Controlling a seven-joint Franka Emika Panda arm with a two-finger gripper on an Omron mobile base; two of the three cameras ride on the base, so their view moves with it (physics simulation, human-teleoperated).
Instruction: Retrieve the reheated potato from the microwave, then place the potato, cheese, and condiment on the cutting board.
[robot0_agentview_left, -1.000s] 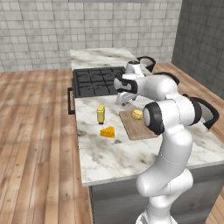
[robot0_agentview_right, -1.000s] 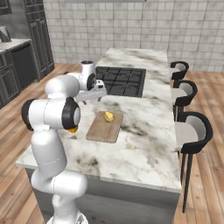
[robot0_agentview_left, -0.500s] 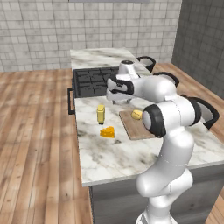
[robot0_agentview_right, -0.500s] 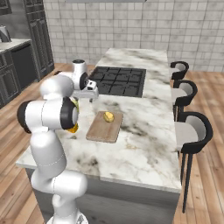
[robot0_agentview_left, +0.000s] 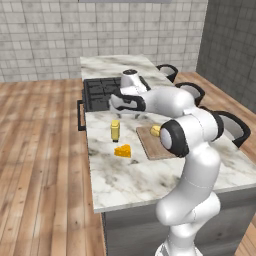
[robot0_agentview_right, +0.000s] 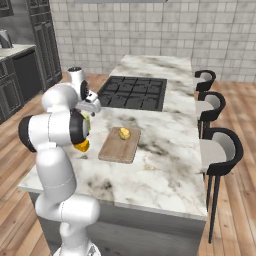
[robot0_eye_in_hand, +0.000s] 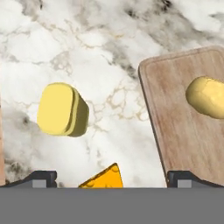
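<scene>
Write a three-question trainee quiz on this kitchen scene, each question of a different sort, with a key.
1. True or false: the potato lies on the cutting board.
2. Multiple choice: where is the cheese? A) on the board B) on the marble counter beside the board C) on the stove
3. Fill in: the gripper hangs above the yellow bottle with its jaws ____.

Key: 1 true; 2 B; 3 open
</scene>
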